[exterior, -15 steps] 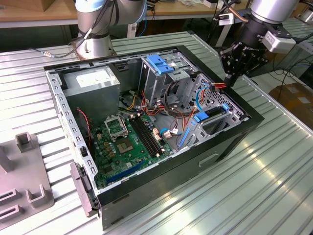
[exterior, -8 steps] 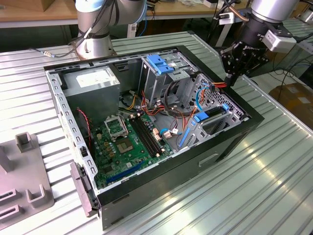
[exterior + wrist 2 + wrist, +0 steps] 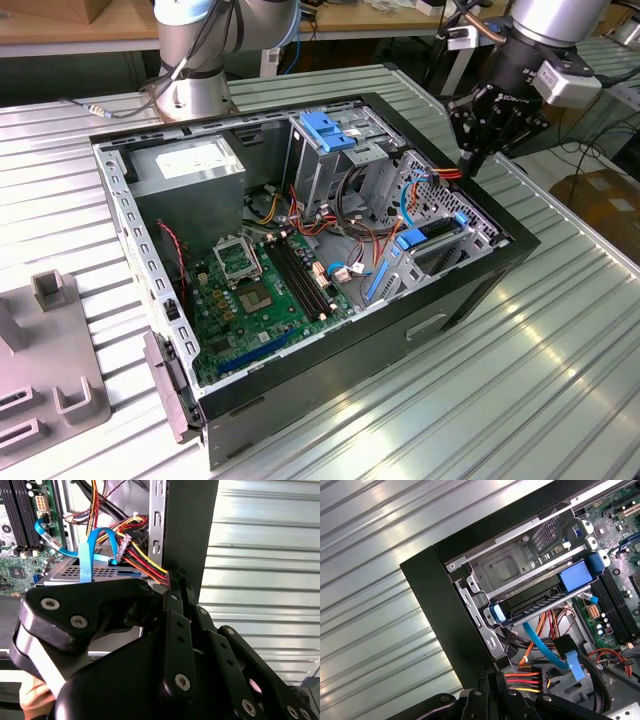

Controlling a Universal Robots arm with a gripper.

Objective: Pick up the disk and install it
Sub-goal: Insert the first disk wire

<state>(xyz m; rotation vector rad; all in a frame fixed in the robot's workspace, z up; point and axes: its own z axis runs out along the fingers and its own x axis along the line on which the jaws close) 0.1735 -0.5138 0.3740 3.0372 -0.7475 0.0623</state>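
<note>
"Where's the tool?"

"The black tool [image 3: 470,158] hangs over the rim of the open black computer case [image 3: 330,370], at the exterior view's right, above the ribbed metal bench [image 3: 520,390]."

"Wide or narrow?"

"Narrow. The second wrist view shows its fingertips [image 3: 175,592] closed on a red, yellow and black wire bundle [image 3: 145,562]."

"And the disk?"

"The flat metal disk edged by a blue plastic frame [image 3: 532,600] lies in the drive bay in that corner. The first wrist view shows it plainly; the exterior view gives only small blue tabs."
</note>
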